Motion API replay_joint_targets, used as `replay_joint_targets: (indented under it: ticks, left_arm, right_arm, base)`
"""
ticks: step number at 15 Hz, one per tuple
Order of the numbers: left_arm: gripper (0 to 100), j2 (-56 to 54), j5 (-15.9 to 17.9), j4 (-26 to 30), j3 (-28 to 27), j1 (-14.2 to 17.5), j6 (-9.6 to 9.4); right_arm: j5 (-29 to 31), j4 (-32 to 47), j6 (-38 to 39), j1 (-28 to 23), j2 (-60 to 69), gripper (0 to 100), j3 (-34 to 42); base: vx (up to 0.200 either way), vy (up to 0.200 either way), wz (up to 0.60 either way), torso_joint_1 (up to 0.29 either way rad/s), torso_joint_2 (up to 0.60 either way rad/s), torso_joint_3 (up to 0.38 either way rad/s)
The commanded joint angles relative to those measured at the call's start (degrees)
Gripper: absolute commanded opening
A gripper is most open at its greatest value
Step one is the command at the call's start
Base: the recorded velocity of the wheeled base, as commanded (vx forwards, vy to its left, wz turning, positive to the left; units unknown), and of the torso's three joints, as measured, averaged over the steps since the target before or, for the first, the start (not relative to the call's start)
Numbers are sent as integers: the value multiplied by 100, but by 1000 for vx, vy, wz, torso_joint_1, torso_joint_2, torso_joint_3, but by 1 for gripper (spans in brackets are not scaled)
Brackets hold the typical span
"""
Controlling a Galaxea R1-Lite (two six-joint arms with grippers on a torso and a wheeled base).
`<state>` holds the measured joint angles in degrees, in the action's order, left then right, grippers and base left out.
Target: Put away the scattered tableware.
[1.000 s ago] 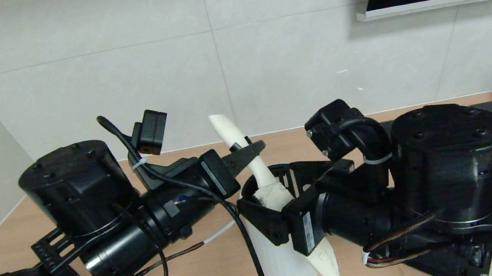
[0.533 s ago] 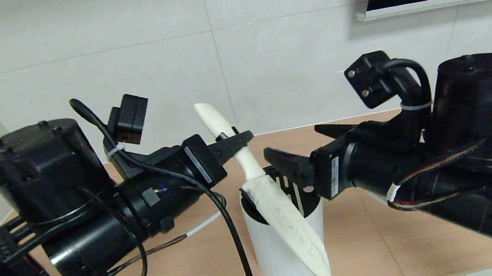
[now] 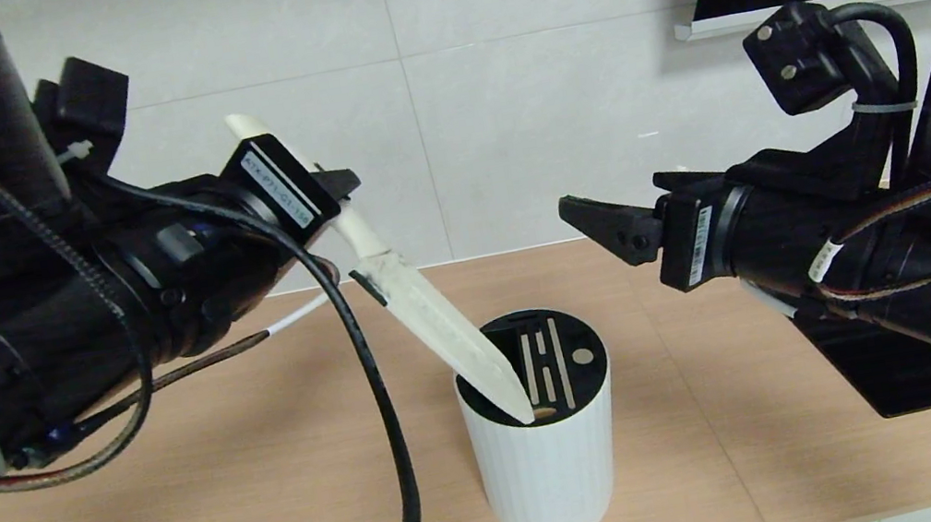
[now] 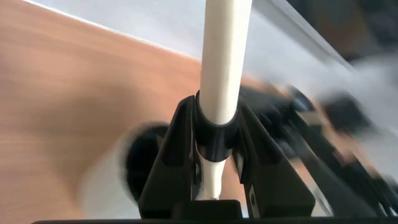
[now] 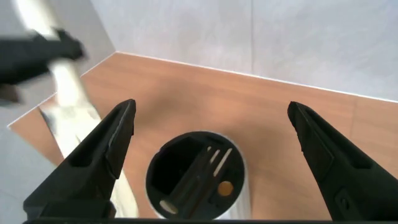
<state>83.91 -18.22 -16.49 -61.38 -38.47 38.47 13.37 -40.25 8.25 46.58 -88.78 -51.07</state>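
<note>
Knife (image 3: 428, 318) is clamped by its handle in the fingers of the left gripper (image 3: 336, 196), tip angled onto the holder (image 3: 549, 462) for slotting in, while the right gripper (image 3: 608, 220) is held clear, fingers apart.

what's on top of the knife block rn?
Only the tip of the white knife, slanting down from the left gripper onto the knife block. The blade hides whether it has entered a slot; slot interiors are dark.

The left fingers (image 3: 334, 183) hide part of the handle of the white pointed knife (image 3: 427, 314); the white ribbed cylindrical knife block (image 4: 142, 165) is blurred in the left wrist view
</note>
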Motion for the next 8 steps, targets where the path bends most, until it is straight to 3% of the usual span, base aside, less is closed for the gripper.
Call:
replay_joint_targets:
  ticks: [1, 3, 5, 7, 8]
  left_arm:
    - [0, -59, -577, 15, -129, -187, -455]
    - [0, 161, -1315, -144, -146, -503, -1008]
    - [0, 486, -2106, -908, 12, -793, -1562]
    - [0, 521, -2177, -1541, 293, -960, -1887]
    - [0, 592, -2229, -2191, 566, -1004, -2336]
  right_arm:
    - [7, -9, 1, -26, 19, 100, 0]
    - [51, -9, -8, -61, 19, 100, 27]
    - [60, -9, -17, -61, 63, 100, 35]
    - [60, -9, -25, -61, 45, 100, 53]
    - [69, -9, -43, -149, 28, 100, 88]
  base:
    - [0, 0, 0, 0, 0, 0]
    - [0, 0, 0, 0, 0, 0]
    - [0, 0, 0, 0, 0, 0]
    - [0, 0, 0, 0, 0, 0]
    - [0, 0, 0, 0, 0, 0]
